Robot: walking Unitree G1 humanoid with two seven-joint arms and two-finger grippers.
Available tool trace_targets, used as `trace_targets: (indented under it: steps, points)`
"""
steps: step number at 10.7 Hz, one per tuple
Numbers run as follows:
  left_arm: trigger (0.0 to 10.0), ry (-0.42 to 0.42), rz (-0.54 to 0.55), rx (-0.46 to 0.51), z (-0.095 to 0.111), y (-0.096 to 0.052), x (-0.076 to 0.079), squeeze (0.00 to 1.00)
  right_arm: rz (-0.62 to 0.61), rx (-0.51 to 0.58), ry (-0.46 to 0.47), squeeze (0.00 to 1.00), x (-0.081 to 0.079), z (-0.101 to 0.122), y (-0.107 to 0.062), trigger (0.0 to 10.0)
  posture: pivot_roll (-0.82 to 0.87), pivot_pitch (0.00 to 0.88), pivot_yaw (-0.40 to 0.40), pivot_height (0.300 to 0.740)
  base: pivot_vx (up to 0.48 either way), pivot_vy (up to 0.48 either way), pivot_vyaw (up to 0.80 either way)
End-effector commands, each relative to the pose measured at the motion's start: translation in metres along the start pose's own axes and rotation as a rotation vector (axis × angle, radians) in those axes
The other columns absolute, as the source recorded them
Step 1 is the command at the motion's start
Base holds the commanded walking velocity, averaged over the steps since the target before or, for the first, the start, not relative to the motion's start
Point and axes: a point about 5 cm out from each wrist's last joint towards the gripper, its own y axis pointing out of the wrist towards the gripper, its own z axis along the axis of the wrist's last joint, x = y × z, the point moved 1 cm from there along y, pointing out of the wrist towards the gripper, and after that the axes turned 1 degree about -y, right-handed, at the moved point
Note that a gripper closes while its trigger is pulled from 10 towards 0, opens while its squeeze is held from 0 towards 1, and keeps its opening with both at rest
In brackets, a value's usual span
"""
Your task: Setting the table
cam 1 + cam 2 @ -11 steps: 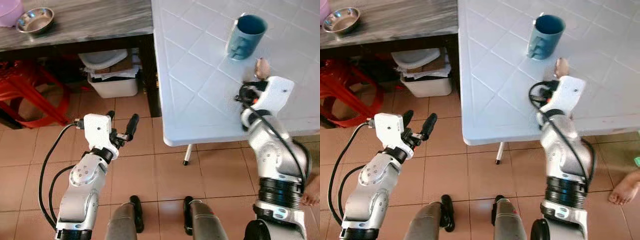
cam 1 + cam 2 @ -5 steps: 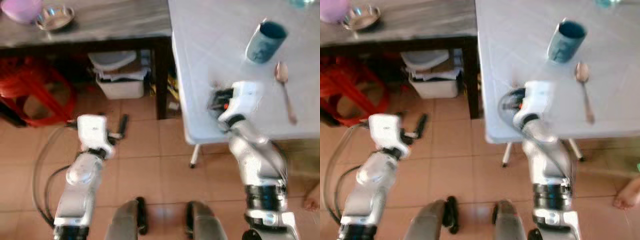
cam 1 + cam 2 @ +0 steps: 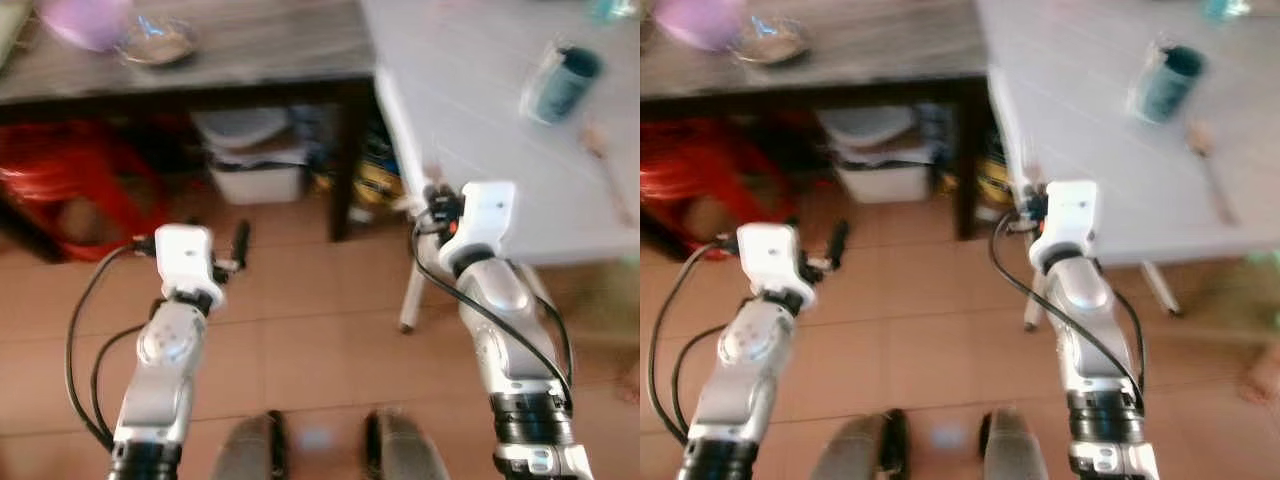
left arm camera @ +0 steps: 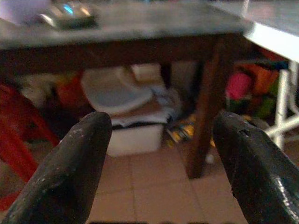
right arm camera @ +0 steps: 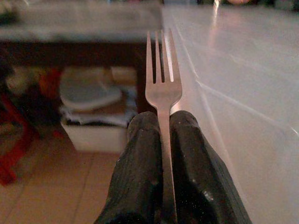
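Note:
My right gripper [image 5: 161, 119] is shut on a metal fork [image 5: 162, 84], whose tines stick out beyond the fingertips. It hangs at the near left corner of the white table [image 3: 470, 120], just off the edge. On that table stand a blue mug [image 3: 562, 82] and, nearer, a blurred spoon [image 3: 598, 145]. Lower on the left, my left gripper [image 4: 161, 135] is open and empty above the tiled floor, facing the dark table.
A grey wooden table [image 3: 270, 45] on the left carries a metal bowl [image 3: 155, 42] and a purple bowl [image 3: 85, 20]. Under it are a white box [image 3: 255, 165] of clutter and a red stool [image 3: 60, 170]. Tiled floor lies between the tables.
The whole view has pulled back and shifted. My right gripper has drawn back from over the table beside the spoon to the table's corner. The spoon stays on the table.

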Motion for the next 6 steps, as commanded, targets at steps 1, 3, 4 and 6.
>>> trace_targets:
  steps: [1,3,4,6]
  points:
    - [10.0,-0.005,0.000,-0.002,-0.0017,0.0012,0.0036,0.00,-0.032,0.038,-0.026,0.00,0.0083,0.0065,-0.0031,0.0,-0.04,0.193,0.042,0.740,0.469,0.000,0.00]
    - [10.0,0.002,0.017,0.005,-0.0022,0.0033,0.0026,0.00,-0.033,0.046,-0.041,0.00,0.0069,0.0034,-0.0093,0.0,-0.04,0.187,0.043,0.740,0.471,0.000,0.00]
    - [10.0,0.005,0.018,0.007,-0.0019,0.0045,0.0023,0.00,-0.023,0.061,-0.042,0.00,0.0034,0.0071,-0.0096,0.0,-0.04,0.184,0.045,0.740,0.480,0.000,0.00]
    - [10.0,0.000,0.010,0.015,-0.0007,0.0076,0.0039,0.00,-0.012,0.079,-0.046,0.00,-0.0001,0.0091,-0.0089,0.0,-0.04,0.178,0.049,0.740,0.480,0.000,0.00]
